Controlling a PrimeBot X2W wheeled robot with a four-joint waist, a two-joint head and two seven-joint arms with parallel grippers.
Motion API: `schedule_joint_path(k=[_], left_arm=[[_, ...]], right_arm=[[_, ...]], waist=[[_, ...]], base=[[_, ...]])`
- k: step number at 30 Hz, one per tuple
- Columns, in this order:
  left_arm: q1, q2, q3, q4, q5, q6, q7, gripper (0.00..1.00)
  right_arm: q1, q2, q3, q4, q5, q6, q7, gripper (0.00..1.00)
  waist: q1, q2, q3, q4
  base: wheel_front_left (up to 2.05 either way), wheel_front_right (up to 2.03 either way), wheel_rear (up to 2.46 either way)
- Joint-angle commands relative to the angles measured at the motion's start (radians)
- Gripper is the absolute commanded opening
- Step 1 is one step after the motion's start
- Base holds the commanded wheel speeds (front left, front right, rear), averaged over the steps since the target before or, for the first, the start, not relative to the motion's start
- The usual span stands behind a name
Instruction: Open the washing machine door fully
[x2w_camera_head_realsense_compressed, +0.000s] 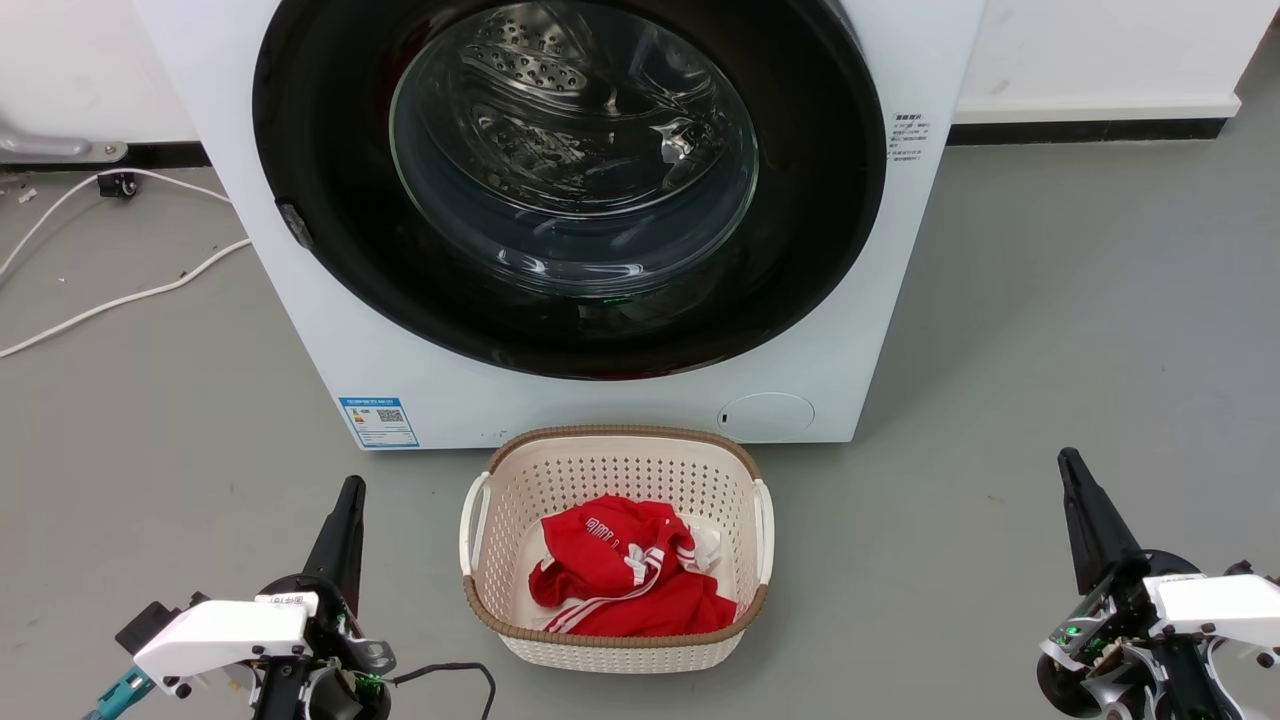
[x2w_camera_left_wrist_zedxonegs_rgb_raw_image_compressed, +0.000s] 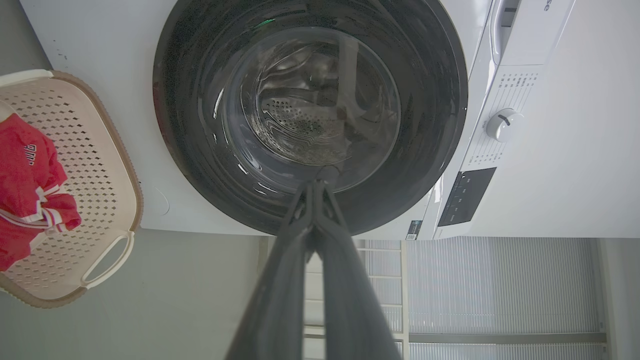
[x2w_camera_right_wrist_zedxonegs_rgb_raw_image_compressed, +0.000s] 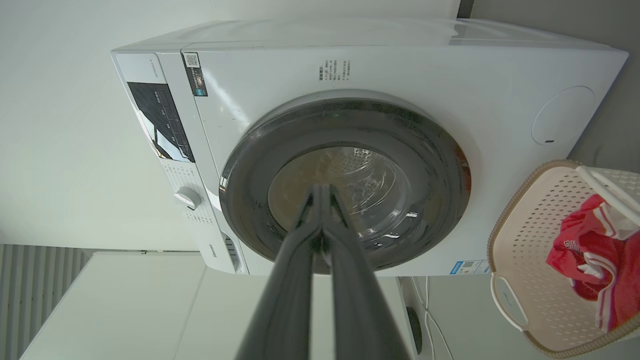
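Observation:
The washing machine door (x2w_camera_head_realsense_compressed: 330, 180) is a glossy black disc with a clear glass bowl centre, lying flush against the white machine front. It also fills much of the left wrist view (x2w_camera_left_wrist_zedxonegs_rgb_raw_image_compressed: 200, 165) and the right wrist view (x2w_camera_right_wrist_zedxonegs_rgb_raw_image_compressed: 430, 150). My left gripper (x2w_camera_head_realsense_compressed: 350, 487) rests low at the lower left, fingers together and pointing toward the machine, well short of it. My right gripper (x2w_camera_head_realsense_compressed: 1068, 460) rests at the lower right, likewise shut and apart from the door. Both wrist views show the own gripper's tips pressed together, left gripper (x2w_camera_left_wrist_zedxonegs_rgb_raw_image_compressed: 315, 184), right gripper (x2w_camera_right_wrist_zedxonegs_rgb_raw_image_compressed: 322, 187).
A cream laundry basket (x2w_camera_head_realsense_compressed: 480, 520) holding red clothing (x2w_camera_head_realsense_compressed: 620, 580) stands on the grey floor just before the machine, between my arms. White cables (x2w_camera_head_realsense_compressed: 120, 295) lie on the floor at the left. A small round white flap (x2w_camera_head_realsense_compressed: 766, 415) sits low on the machine front.

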Motion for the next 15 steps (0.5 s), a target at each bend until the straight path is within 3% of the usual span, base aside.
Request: schedule_joint_path(k=[1, 11, 12, 15], left_arm=[[-0.008, 0.000, 0.001, 0.000, -0.002, -0.003, 0.001, 0.00], [-0.008, 0.000, 0.001, 0.000, -0.002, -0.003, 0.001, 0.00], [0.000, 0.000, 0.000, 0.000, 0.000, 0.000, 0.000, 1.00], [0.006, -0.002, -0.008, 0.010, -0.001, 0.000, -0.005, 1.00]], right_arm=[[-0.012, 0.003, 0.001, 0.001, -0.003, 0.000, 0.000, 0.00], [-0.012, 0.003, 0.001, 0.001, -0.003, 0.000, 0.000, 0.00], [0.000, 0.000, 0.000, 0.000, 0.000, 0.000, 0.000, 1.00], [0.010, 0.001, 0.002, 0.007, 0.003, 0.000, -0.006, 1.00]], waist=[[0.0000, 0.0000, 0.000, 0.000], [0.0000, 0.0000, 0.000, 0.000], [0.0000, 0.0000, 0.000, 0.000], [0.0000, 0.0000, 0.000, 0.000]], base=[[0.00, 0.00, 0.00], [0.00, 0.00, 0.00], [0.00, 0.00, 0.00], [0.00, 0.00, 0.00]])
